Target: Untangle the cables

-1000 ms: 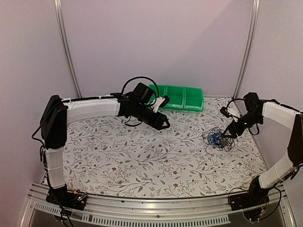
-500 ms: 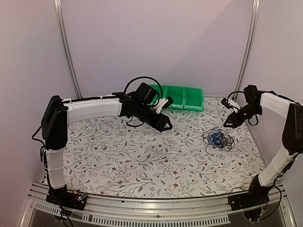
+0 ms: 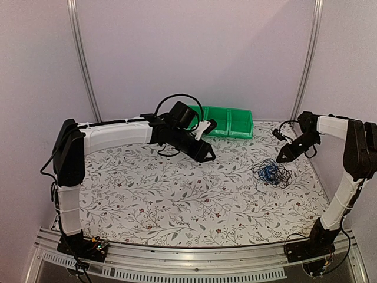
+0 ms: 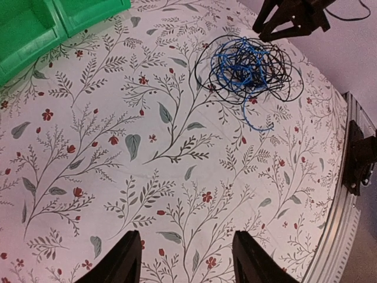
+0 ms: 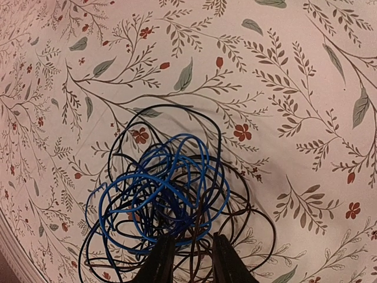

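The cables (image 3: 271, 172) lie as a small loose tangle of thin black and blue wires on the flowered cloth at the right. My right gripper (image 3: 281, 158) hovers just behind the tangle, off the cloth. In the right wrist view the cables (image 5: 165, 194) spread below my right gripper (image 5: 191, 262), whose jaws stand a narrow gap apart with nothing gripped. My left gripper (image 3: 207, 156) hangs over the middle back of the table, far left of the tangle. In the left wrist view my left gripper (image 4: 187, 262) is open and empty, with the cables (image 4: 247, 65) far ahead.
Green bins (image 3: 227, 122) stand against the back wall, their corner also showing as green bins (image 4: 35, 23) in the left wrist view. A metal rail (image 4: 347, 194) runs along the table's near edge. Upright posts stand at both back corners.
My right gripper has come down a little and drawn back, its jaws narrowing from wide apart. The tangle stayed put. The left arm barely moved.
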You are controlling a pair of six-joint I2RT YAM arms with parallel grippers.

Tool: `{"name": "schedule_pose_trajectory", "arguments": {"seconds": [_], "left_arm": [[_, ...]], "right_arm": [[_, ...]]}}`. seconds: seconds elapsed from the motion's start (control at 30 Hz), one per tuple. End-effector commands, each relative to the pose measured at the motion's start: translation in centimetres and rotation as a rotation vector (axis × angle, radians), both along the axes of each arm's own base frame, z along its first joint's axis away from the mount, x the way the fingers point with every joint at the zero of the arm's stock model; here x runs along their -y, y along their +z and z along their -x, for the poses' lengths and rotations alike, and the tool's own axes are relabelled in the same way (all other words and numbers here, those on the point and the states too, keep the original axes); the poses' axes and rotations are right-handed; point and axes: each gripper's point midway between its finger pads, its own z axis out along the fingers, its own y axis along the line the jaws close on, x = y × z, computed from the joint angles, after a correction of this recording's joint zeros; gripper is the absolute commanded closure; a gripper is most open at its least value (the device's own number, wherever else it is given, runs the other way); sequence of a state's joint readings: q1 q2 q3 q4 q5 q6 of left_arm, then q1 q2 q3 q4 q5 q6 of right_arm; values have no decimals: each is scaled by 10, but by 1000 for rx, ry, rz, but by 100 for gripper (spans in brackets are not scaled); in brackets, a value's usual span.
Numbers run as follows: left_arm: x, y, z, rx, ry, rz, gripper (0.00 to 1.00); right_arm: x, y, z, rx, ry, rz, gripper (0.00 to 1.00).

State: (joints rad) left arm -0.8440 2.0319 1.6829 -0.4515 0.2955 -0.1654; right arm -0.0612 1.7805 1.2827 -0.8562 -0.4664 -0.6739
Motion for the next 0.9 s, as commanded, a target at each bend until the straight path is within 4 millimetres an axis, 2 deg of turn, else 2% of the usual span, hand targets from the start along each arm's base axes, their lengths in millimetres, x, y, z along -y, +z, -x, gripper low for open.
{"name": "schedule_pose_trajectory", "arguments": {"seconds": [0.0,0.1,0.43,0.63,0.8,0.87], "left_arm": [[7,-3,1,-1,-19,0,44],[8,-2,0,0,-19,1,44],[8,-4,0,-4,-18,-2,44],[9,-4,-1,3,-18,-3,44],[9,-4,-2,5,-18,-3,44],[9,-4,-2,7,-19,-4,44]], "right_arm": [[-3,0,0,-22,-6,-29,77],[-3,0,1,-28,-7,-27,80],[2,-11,2,-50,-39,-1,79],[2,-15,1,-66,-52,-3,86],[2,-14,2,-70,-57,-3,88],[2,-14,3,-74,-60,-3,93]]}}
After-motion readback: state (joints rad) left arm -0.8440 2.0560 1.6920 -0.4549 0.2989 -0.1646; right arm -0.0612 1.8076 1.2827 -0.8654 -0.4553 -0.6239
